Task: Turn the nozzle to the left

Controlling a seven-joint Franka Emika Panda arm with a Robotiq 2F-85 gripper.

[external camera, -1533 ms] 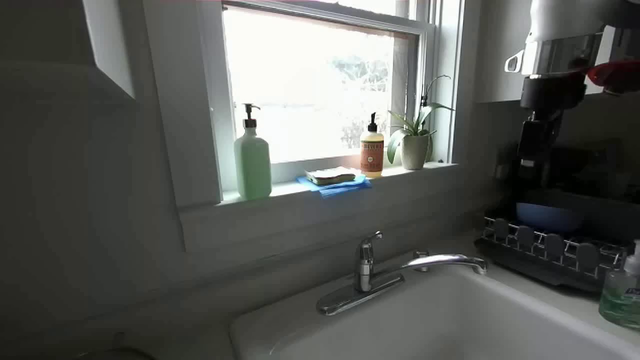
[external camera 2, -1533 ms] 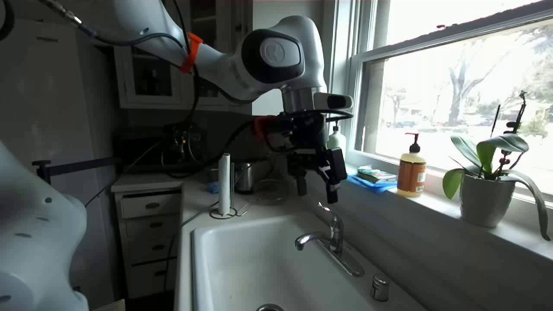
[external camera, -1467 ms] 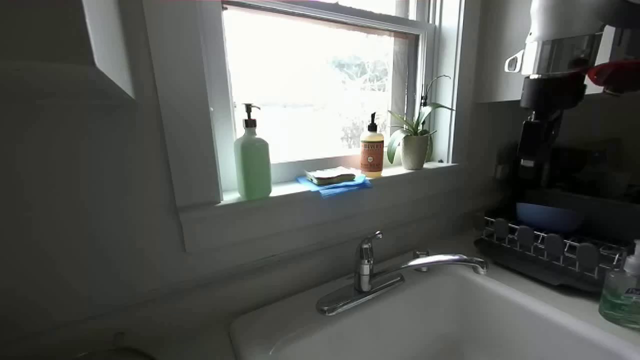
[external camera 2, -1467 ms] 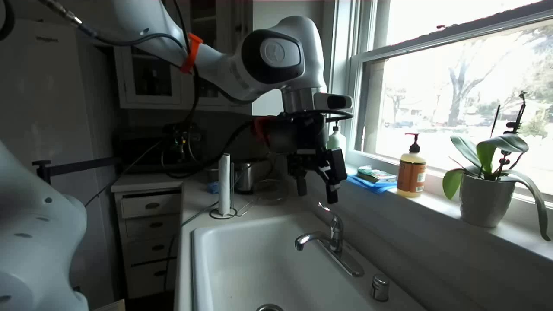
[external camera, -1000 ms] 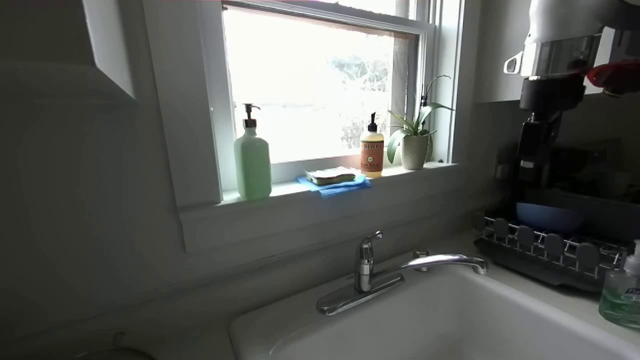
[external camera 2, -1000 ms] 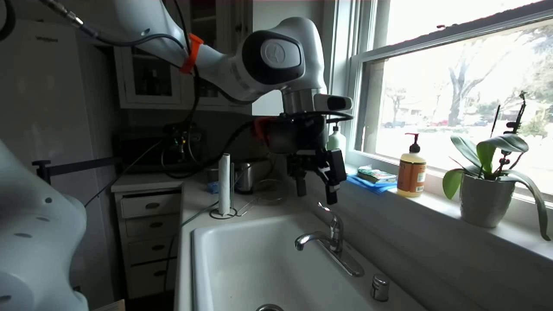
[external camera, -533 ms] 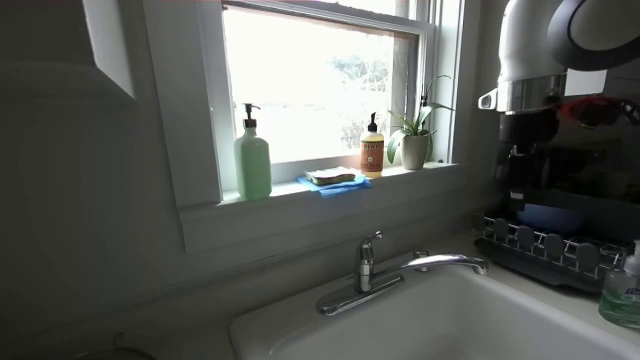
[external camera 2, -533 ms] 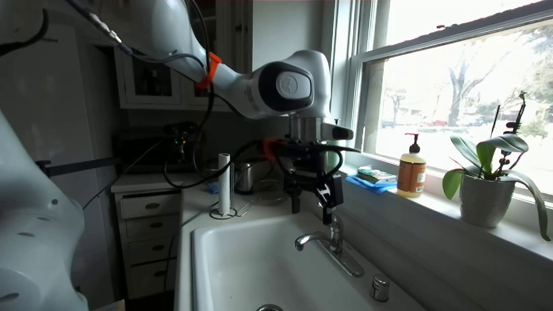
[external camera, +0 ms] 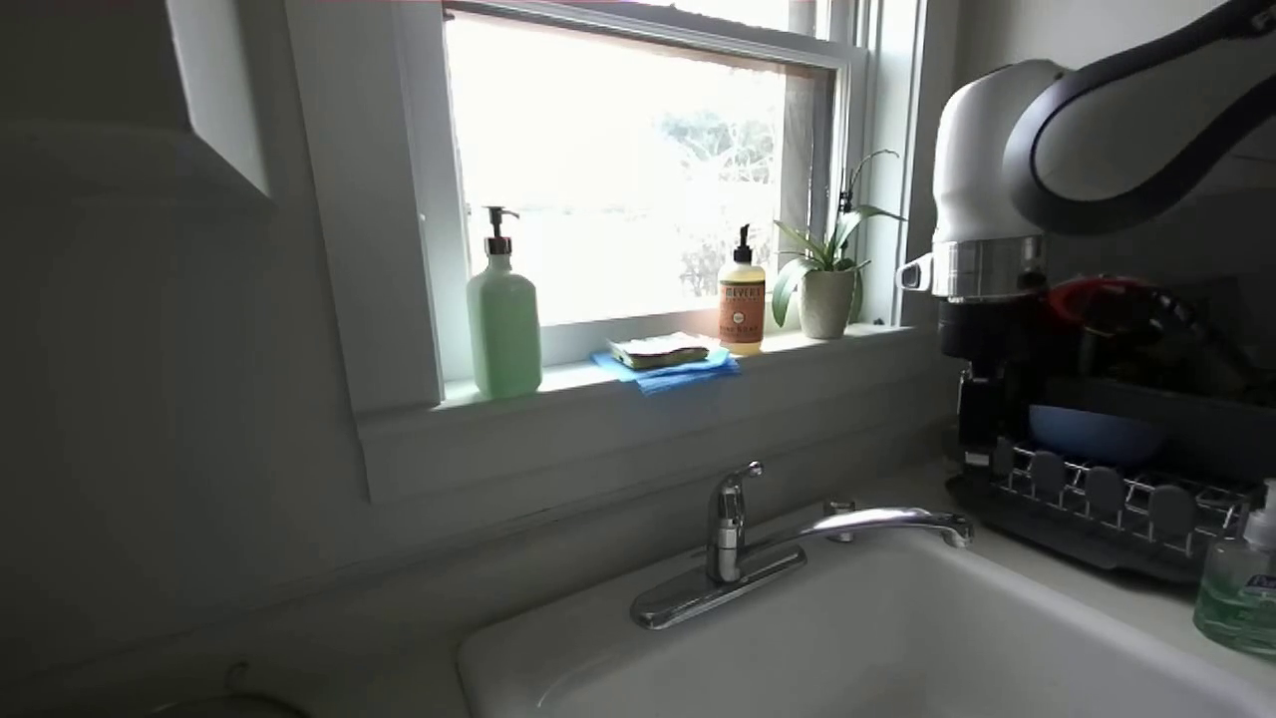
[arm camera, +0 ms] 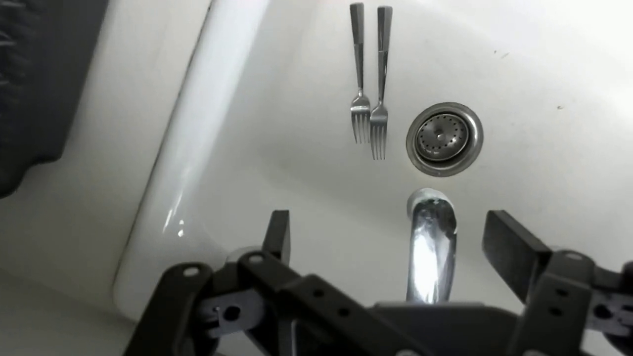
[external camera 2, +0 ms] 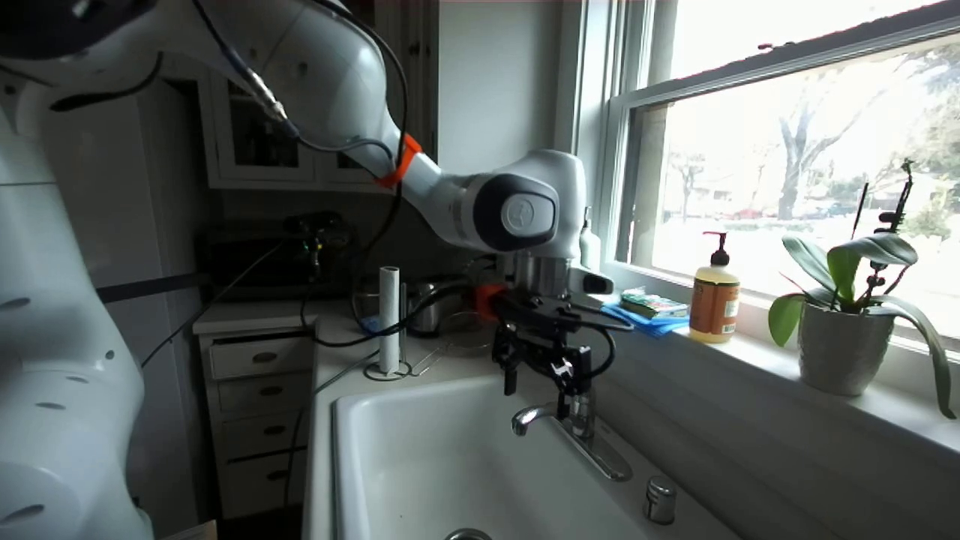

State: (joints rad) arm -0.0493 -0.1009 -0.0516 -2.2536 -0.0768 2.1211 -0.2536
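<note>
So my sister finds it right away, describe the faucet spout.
Find the white sink below the window. On its window side stands a chrome faucet. The spout is its long, arched tube reaching over the sink, unlike the short lever on top.

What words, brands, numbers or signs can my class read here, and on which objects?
"MEYER'S", slightly blurred: orange-labelled bottle; its smaller print is unreadable.
Perhaps "PU", the rest illegible: clear bottle with green liquid, cut off by the picture's edge.
Round emblem on the robot arm: too small to make out.
No numbers are legible.
</note>
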